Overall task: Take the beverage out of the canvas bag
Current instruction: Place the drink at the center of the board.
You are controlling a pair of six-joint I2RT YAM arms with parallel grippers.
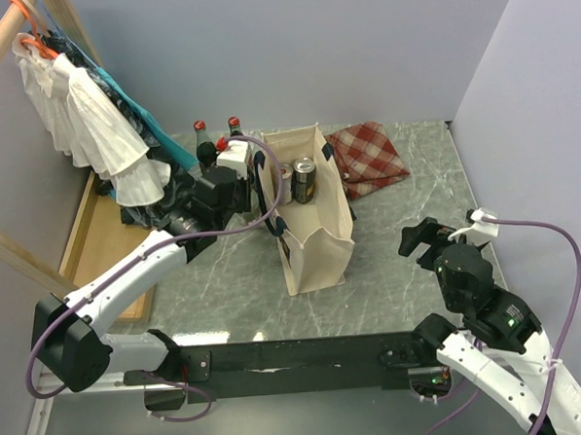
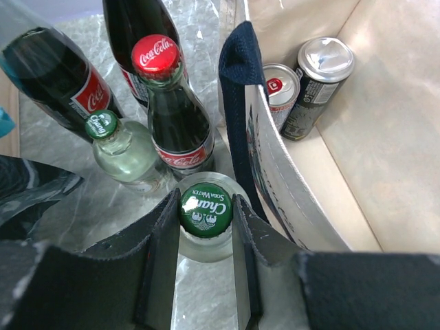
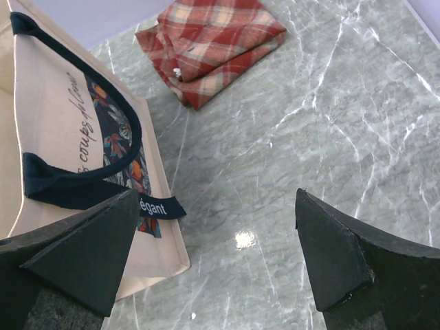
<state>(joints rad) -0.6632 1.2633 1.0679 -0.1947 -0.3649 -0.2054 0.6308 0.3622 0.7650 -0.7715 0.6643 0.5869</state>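
Grey marble table (image 1: 410,260), canvas bag (image 1: 317,250) upright at its middle: one drink was out of the bag and held over the set-down spot.
From where I stood, the left gripper (image 2: 203,218) was clamped on the neck of a green-capped bottle (image 2: 204,210) just outside the bag's wall, beside three Coca-Cola bottles (image 2: 172,117) and a small soda-water bottle (image 2: 124,148); whether its base touched the table could not be told. Two cans (image 2: 323,75) stood inside the bag. The right gripper (image 3: 217,220) hung with jaws spread wide and empty, near the bag's other side, short of the red checked cloth (image 3: 210,41). The step appeared to be the placing; the next move would call for lowering the bottle until it stood, releasing it without knocking its neighbours, then reaching for a can.
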